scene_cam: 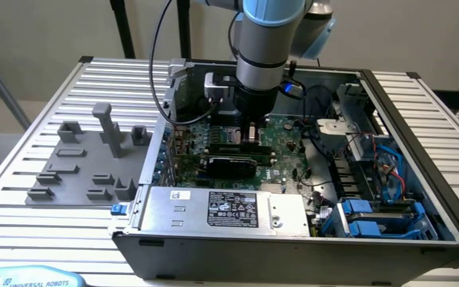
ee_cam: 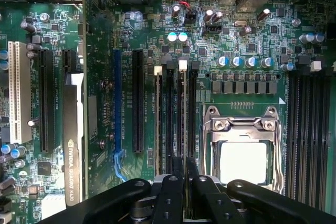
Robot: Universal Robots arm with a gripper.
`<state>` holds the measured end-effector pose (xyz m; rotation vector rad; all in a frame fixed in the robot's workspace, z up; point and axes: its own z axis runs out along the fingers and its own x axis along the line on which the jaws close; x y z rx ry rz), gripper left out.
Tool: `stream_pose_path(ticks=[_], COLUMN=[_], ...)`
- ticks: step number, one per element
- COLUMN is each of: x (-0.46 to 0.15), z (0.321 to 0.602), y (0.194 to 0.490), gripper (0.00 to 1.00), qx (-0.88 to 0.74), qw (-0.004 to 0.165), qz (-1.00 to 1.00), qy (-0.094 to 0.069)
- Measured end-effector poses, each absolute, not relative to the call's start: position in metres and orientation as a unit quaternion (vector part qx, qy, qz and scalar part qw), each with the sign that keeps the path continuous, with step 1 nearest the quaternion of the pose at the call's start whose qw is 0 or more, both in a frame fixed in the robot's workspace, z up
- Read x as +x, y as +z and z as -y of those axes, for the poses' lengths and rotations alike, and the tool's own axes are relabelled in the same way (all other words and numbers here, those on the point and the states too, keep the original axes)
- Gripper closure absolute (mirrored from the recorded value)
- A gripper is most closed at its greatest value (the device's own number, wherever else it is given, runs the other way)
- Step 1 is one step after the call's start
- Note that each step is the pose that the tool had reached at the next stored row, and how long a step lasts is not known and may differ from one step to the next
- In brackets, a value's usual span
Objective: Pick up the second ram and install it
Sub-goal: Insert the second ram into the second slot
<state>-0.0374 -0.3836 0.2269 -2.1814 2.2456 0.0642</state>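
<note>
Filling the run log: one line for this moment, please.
gripper: shut on second ram | position: over motherboard slot | case: open

arm point(scene_cam: 265, 36) cut off at top edge, claw point(ee_cam: 185, 169) fingertips near picture's middle

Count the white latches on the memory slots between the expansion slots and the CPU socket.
2. One white latch caps the slot nearer the black expansion slot; the other caps the slot nearer the CPU socket. Latches under the end effector may be hidden.

Open computer case point(scene_cam: 421, 179) on a slatted table point(scene_cam: 22, 149)

Inside lie a green motherboard point(ee_cam: 241, 40), a silver power supply point(scene_cam: 229, 210) and blue drive bays point(scene_cam: 369, 218); grey fixture blocks point(scene_cam: 86, 161) sit beside the case.
</note>
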Motion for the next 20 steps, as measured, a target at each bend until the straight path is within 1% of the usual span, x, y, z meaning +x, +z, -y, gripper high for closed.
stream_pose_path(ticks=[20], x=[-0.0374], z=[0.3836], y=[0.2269], gripper=[0.87], qx=[-0.688], qw=[0.005], qz=[-0.725], qy=[0.021])
